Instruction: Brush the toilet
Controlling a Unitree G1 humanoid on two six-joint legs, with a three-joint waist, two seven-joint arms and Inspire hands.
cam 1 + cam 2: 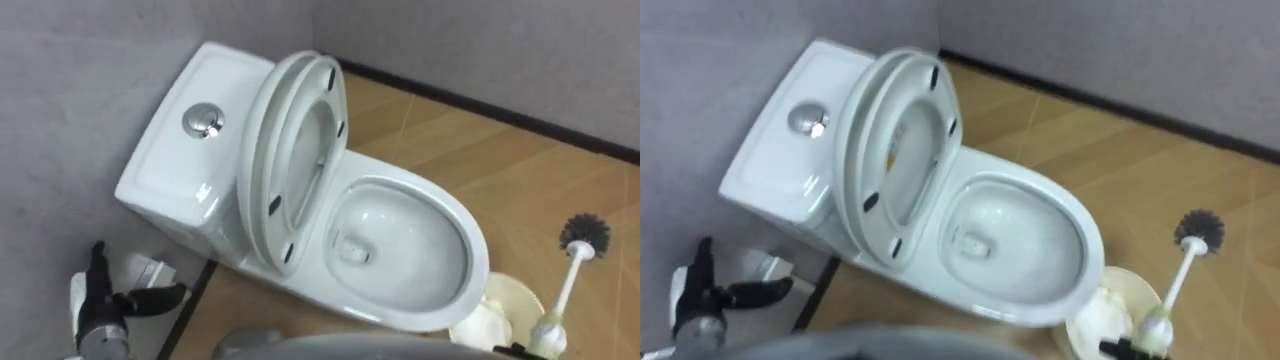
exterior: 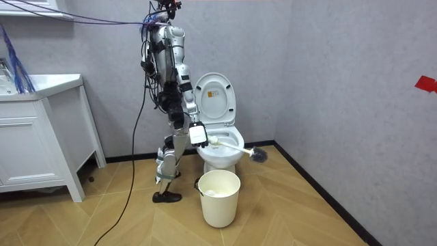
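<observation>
Plainly the brush (image 1: 567,282) sits outside the bowl (image 1: 478,262). Its dark bristle head hangs over the floor (image 1: 500,160) to the bowl's right, and the white handle runs back to the right robot hand (image 2: 199,135), which is curled round its end. The left robot hand (image 1: 100,300), left of the bowl, is splayed and empty.

No words or numbers can be read anywhere. In the room view, the raised toilet lid (image 2: 216,87) carries a pale sticker (image 2: 214,96) on its inner face, near the middle. It bears small reddish print, too small to make out. In the right eye view the same sticker (image 1: 896,150) shows as a yellowish patch through the opening of the seat, also illegible. A red patch (image 2: 426,83) sits on the wall (image 2: 355,68) at the room view's right edge, with no lettering visible.
</observation>
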